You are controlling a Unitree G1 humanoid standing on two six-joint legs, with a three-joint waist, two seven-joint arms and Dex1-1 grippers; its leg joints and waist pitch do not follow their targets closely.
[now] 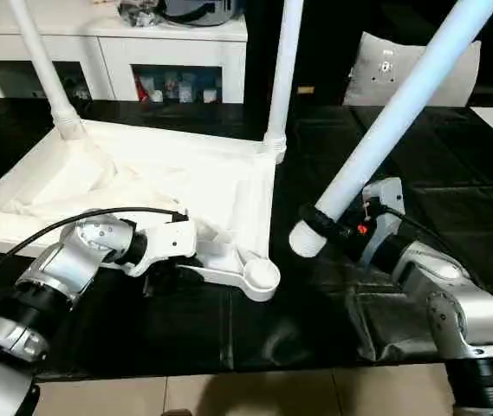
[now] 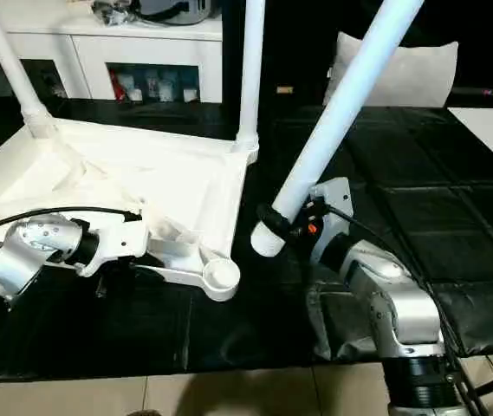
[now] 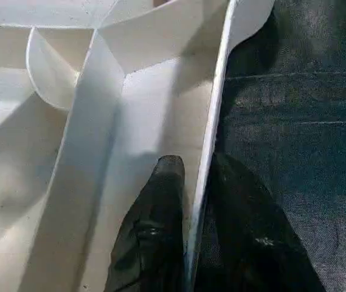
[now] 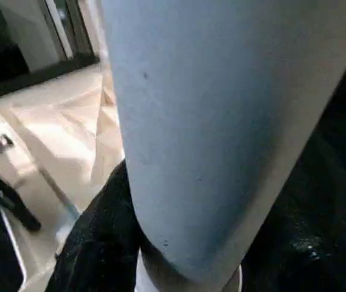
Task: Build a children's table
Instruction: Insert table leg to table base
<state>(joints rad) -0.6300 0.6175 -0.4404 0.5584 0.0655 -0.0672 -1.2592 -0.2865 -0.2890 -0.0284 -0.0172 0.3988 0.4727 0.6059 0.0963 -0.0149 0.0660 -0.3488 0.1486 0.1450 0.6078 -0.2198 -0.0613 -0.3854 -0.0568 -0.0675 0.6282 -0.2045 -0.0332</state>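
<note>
Left gripper (image 3: 191, 213) straddles the near rim of the table top (image 1: 185, 182), one black finger (image 3: 154, 225) inside the wall and the other outside on the dark mat (image 1: 229, 329), the two pressed close on that thin edge. Right gripper (image 1: 350, 230) is clamped round the thick end of a loose leg (image 1: 402, 113), which slants up and away past the frame's upper edge, so its far tip is cut off. Its fingers are mostly hidden behind the leg; from the wrist, just dark pads flanking a pale cylinder.

Table top lies upside down on the mat, ribs up, its left side running off the frame. Two legs already stand in the far corner sockets, one at the far left (image 1: 47, 69) and one at the far right (image 1: 282, 69), both cropped at the top. Near right socket (image 1: 261, 276) sits open and empty, just beside the left gripper, with the held leg's butt end hanging near it, apart, over bare mat. Plenty of free mat to the right. Behind: a white cabinet (image 1: 116, 48) and a grey cushion (image 1: 376, 74).
</note>
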